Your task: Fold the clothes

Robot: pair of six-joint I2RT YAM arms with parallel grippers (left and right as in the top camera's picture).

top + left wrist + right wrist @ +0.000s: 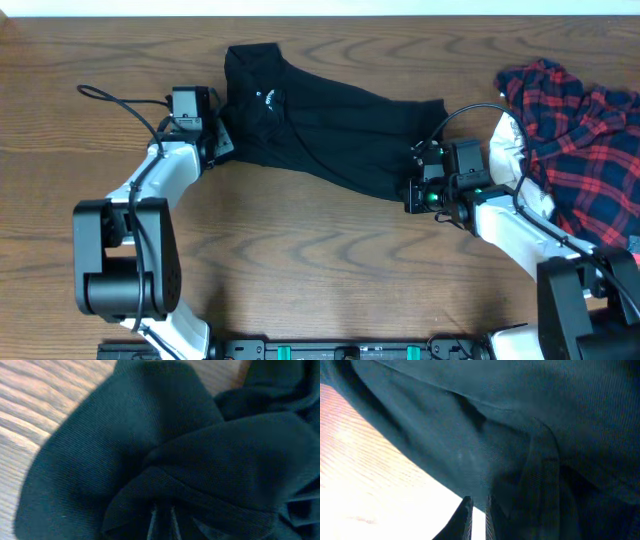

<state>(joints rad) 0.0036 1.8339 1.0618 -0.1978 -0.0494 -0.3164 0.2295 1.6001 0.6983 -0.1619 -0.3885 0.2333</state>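
My left claw [222, 140] was clenched on the black shirt [320, 130] at its left side. In my left wrist view the dark cloth was gathered into folds that ran down to the point where my fingertips [162, 522] met. My right claw [412, 190] sat at the shirt's opposite end, the end nearer the table's right edge. There my two fingers [466, 515] were drawn almost together, with only a thin bright sliver of table between them. Their tips were tucked into the edge of the fabric, nipping it.

The shirt lay stretched between my two claws across the far middle of the wooden table [330, 280]. It slanted from the far left down toward the right. Its small white logo [265, 97] faced up near my left claw. A red-and-navy plaid garment [580, 140] lay heaped at the table's right edge, beside my right arm and apart from the black shirt.
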